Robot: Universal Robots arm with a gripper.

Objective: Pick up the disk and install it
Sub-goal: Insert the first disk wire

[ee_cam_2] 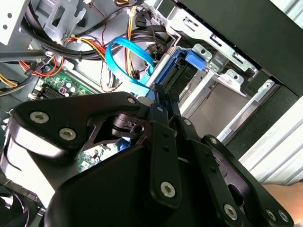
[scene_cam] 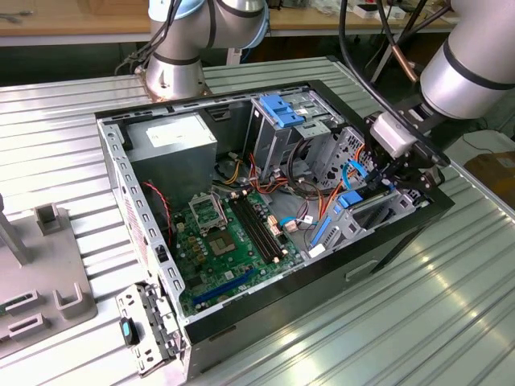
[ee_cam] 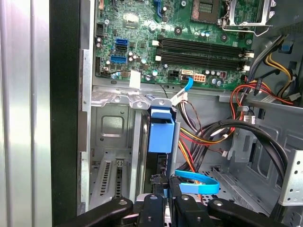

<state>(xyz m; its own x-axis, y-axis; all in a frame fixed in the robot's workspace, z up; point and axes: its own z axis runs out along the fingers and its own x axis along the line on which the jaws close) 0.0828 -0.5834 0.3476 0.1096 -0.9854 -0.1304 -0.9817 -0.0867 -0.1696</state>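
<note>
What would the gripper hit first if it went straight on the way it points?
Most likely the disk, whose blue-railed edge stands directly ahead of the gripper in the first wrist view. I cannot tell whether they already touch.

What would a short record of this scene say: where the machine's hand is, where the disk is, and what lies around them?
setting: open computer case lying on a ribbed metal table
hand: inside the case's drive bay, at the end of the disk
disk: blue-railed, in the bay's slot directly ahead of the hand
hold: not clear whether the hand is clamped on the disk
nearby: blue flat cable beside the hand; green motherboard on the case floor
</note>
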